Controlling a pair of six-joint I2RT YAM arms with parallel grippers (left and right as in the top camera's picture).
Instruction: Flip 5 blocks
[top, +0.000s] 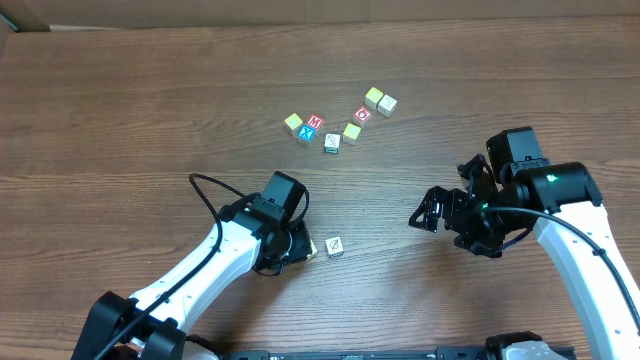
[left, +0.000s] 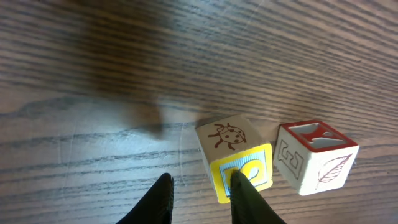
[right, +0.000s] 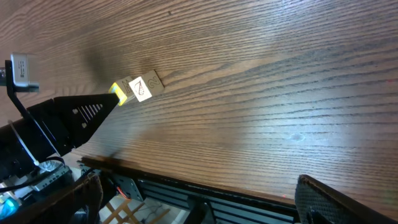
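Observation:
Two blocks lie side by side near the front. One has a yellow face and a ladybug face (left: 235, 155). The other is a white block with a red-framed top (left: 316, 157), also seen from above (top: 335, 246) and in the right wrist view (right: 142, 88). My left gripper (left: 202, 180) is low over the table, narrowly open with only bare wood between its fingers. Its right fingertip (left: 242, 186) rests against the yellow face. My right gripper (top: 440, 212) hovers wide open, well right of both blocks, and holds nothing.
Several more blocks are clustered at the back centre (top: 332, 142), running up to a pair at the far right (top: 380, 101). The table's front edge (right: 217, 186) lies well in front of my right gripper, with frame rails below it.

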